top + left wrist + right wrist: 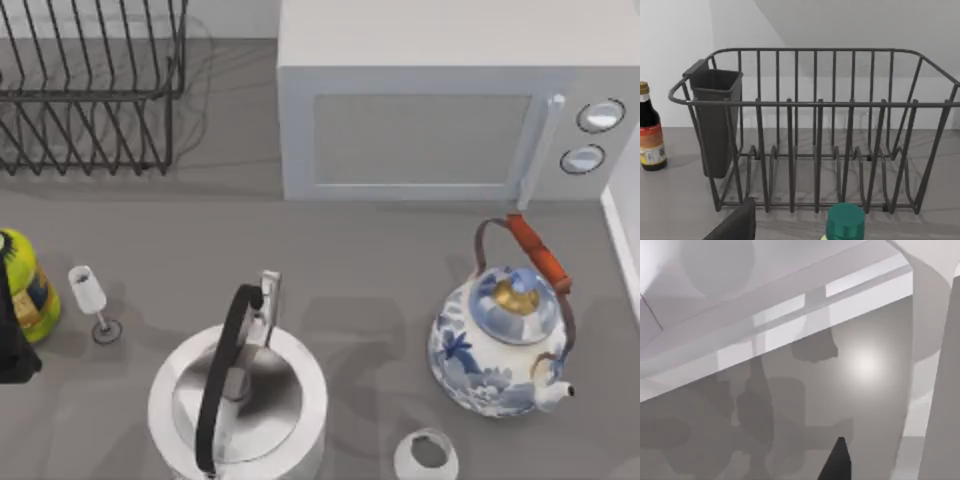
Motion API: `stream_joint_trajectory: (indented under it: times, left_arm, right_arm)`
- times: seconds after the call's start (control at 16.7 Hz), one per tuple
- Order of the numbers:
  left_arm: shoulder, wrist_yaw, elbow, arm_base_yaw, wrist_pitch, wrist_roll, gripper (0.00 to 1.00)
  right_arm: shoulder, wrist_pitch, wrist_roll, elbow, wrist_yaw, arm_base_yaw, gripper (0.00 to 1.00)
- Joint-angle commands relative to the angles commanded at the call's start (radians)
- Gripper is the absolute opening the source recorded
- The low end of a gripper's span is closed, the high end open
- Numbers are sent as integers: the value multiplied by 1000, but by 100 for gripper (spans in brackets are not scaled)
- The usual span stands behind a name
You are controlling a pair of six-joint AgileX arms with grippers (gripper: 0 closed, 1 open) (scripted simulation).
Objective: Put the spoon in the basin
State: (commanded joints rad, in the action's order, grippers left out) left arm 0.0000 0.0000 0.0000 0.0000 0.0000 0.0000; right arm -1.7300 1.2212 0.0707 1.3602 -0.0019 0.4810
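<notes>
Since the coming move turned on which way the spoon lay from either gripper, that was the weak point: where the spoon and the basin were, and how the spoon's long axis ran, I could not tell.

The left gripper (737, 224) was at the worktop's left edge beside a yellow bottle (25, 285), facing the dish rack (90, 90) in the back left corner. Whether it was open or closed I could not tell, and it showed nothing held. The rack's dark cutlery holder (715, 120) hung at one end, with a sauce bottle (650, 130) just beside the rack.

The right gripper (837, 462) looked onto pale grey surfaces and shadows; its state could not be told either.

Open room was tight. A steel kettle (240, 395) sat at the front edge, a blue-and-white teapot (500, 345) toward the right edge with a small white cup (427, 455) near it, and a wine glass (92, 300) stood between bottle and kettle. The microwave (440, 110) blocked the back. The bare strip ran across the middle — probably the safest lane for either arm.
</notes>
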Motion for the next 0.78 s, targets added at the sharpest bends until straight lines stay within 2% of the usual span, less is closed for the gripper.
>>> stream_joint_trajectory:
  times: [0.54, 0.78]
  left_arm:
    - [0, 0, 0, 0, 0, 0, 100]
    - [0, 0, 0, 0, 0, 0, 100]
  right_arm:
    - [-643, 316, -190, 959, 18, -185, 0]
    - [-864, 415, -267, 1306, 27, -266, 0]
